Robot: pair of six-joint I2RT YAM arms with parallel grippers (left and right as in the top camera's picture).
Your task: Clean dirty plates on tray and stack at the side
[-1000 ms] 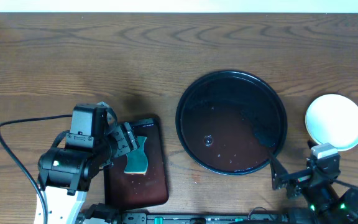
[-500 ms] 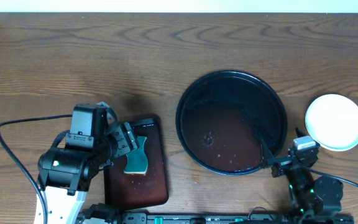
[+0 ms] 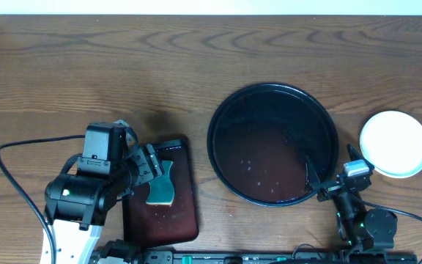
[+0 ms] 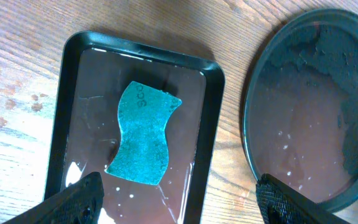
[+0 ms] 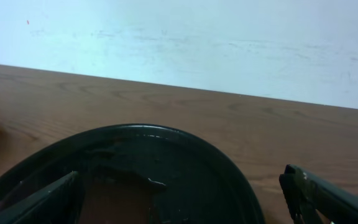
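The round black tray (image 3: 272,144) lies right of centre with no plate on it, only wet reddish film and specks. It also shows in the left wrist view (image 4: 309,112) and the right wrist view (image 5: 166,168). A pale white plate (image 3: 395,144) lies on the table right of the tray; I cannot tell whether others lie under it. My right gripper (image 3: 332,177) (image 5: 179,202) is open and empty at the tray's front right rim. My left gripper (image 3: 143,166) (image 4: 182,202) is open and empty above the brown tray.
A rectangular dark-brown tray (image 3: 190,220) (image 4: 212,130) at the front left holds a teal sponge (image 3: 161,187) (image 4: 143,134) in shallow liquid. A black cable (image 3: 20,147) loops at the far left. A pale wall edge runs along the table's back.
My right arm has moved left and toward the tray, so its open fingers now straddle the front right rim. The left arm, sponge and plate have not moved.
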